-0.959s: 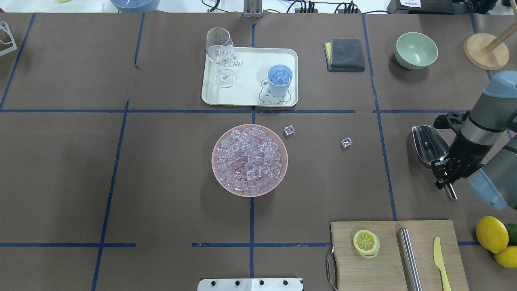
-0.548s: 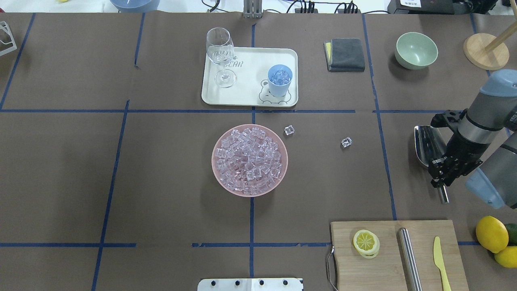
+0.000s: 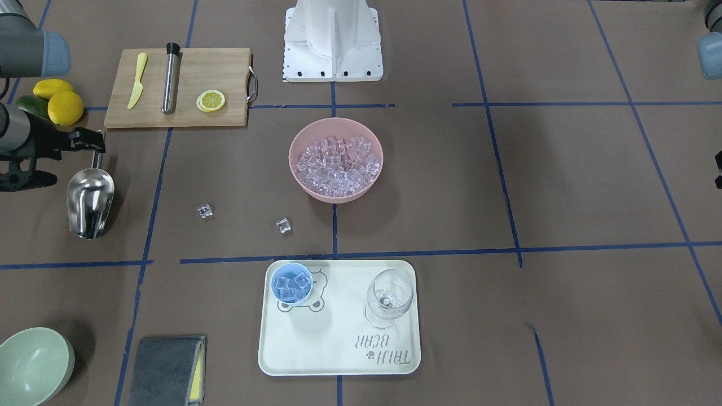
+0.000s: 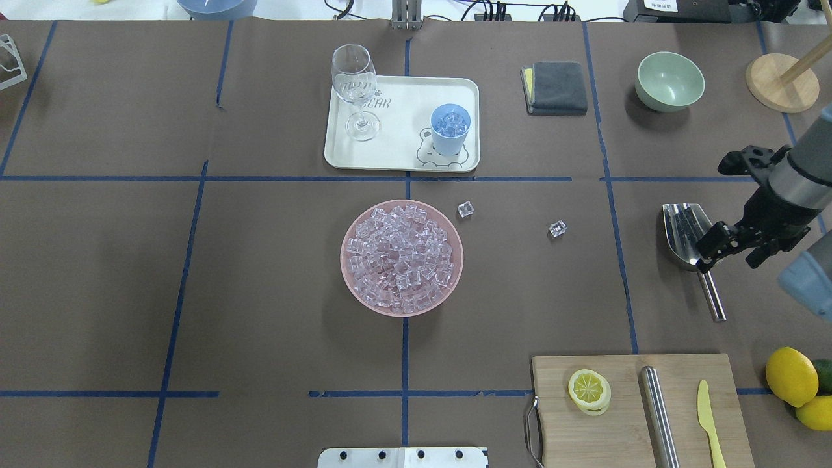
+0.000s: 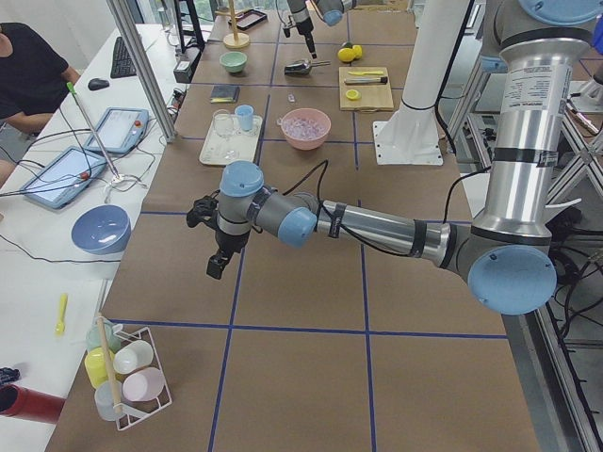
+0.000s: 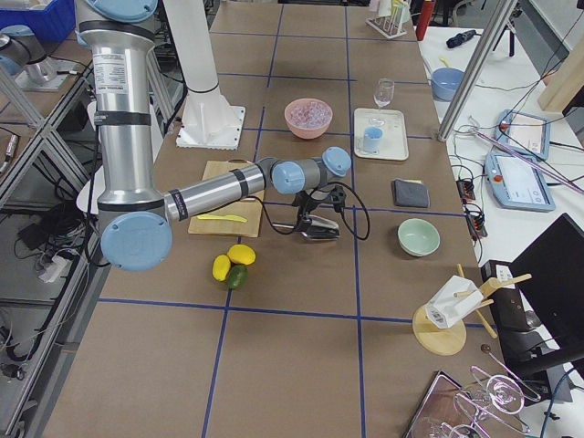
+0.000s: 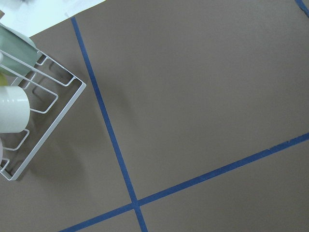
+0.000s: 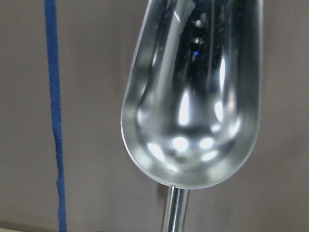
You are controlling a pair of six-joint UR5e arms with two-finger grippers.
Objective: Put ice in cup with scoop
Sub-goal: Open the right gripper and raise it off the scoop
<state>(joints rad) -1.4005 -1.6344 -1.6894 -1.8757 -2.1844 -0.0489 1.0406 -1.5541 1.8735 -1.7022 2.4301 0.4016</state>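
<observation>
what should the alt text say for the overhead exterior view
A silver scoop lies empty at right, the right end effector open over its handle. Mid-table sits a pink bowl of ice; beyond it, a blue cup with ice on a tray.

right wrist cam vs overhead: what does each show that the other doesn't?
Only the right wrist view: the inside of the scoop close up, empty. Only the overhead: the cup holding ice on the tray, the pink bowl of ice, two loose cubes on the table. Both: the scoop and the blue tape line beside it.
</observation>
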